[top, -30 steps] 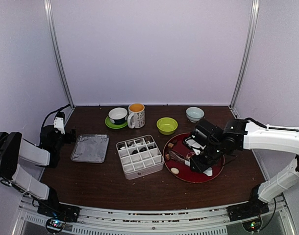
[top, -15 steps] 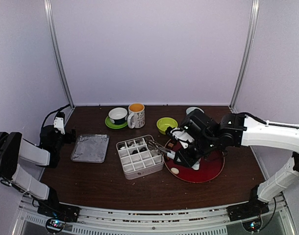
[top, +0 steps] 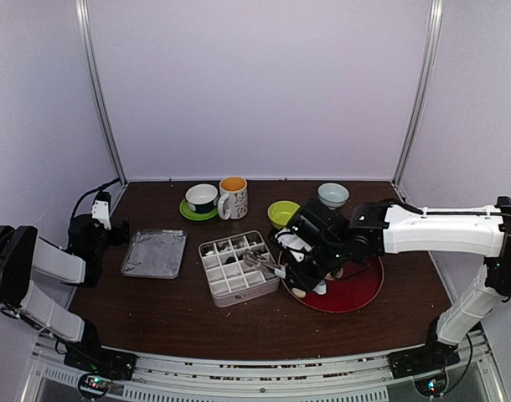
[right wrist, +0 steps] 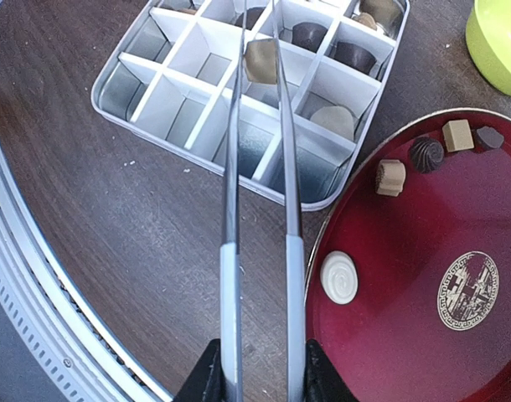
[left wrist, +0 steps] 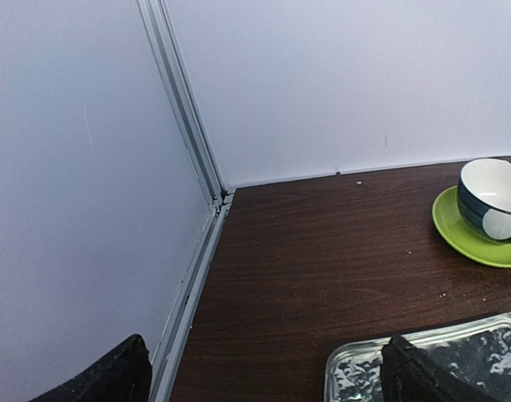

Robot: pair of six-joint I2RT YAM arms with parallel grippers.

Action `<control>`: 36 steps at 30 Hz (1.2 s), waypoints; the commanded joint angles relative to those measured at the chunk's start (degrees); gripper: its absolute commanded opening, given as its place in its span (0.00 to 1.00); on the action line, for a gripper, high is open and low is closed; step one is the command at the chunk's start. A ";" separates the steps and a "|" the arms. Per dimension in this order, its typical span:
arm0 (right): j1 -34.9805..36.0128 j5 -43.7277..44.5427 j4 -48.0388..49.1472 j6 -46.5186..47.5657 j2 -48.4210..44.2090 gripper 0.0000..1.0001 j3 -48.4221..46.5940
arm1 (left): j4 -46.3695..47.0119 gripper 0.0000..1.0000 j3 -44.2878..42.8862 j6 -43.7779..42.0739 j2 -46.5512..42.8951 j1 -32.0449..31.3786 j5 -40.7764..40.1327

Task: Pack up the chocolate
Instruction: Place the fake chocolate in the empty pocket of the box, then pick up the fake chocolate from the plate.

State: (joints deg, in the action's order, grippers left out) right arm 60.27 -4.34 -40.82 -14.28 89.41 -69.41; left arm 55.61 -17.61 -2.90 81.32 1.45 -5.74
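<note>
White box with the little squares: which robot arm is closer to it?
Right. The right pincer holds tongs whose tips hang over the box. The left pincer sits open far to its left, past the foil tray.

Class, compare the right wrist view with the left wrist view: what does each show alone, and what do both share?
Only right wrist: tongs pinching a chocolate over the divided box, and loose chocolates on the red plate. Only left wrist: a cup on a green saucer and a foil tray corner. Both: the dark wooden table.
</note>
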 commanded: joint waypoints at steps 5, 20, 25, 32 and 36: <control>0.33 3.14 2.81 0.70 1.30 0.32 -1.87 | 2.26 0.98 -1.38 0.51 0.31 0.41 0.47; 0.22 4.85 -3.52 0.72 -2.93 0.38 -2.99 | 2.26 0.98 -1.38 0.52 0.33 0.37 0.44; 0.16 3.55 -14.11 2.09 -8.05 0.38 -1.90 | 2.24 0.98 -1.38 0.53 0.32 0.41 0.41; -1.32 1.53 -25.42 2.30 -14.50 0.38 2.67 | 2.30 0.98 -1.38 0.51 0.33 0.33 0.41; -2.32 1.29 -28.53 2.06 -14.96 0.38 4.65 | 2.28 0.98 -1.39 0.52 0.33 0.39 0.45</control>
State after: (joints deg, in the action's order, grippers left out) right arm 58.96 -2.72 -63.46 -12.19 75.13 -66.78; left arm 55.61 -17.61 -2.90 81.32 1.45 -5.74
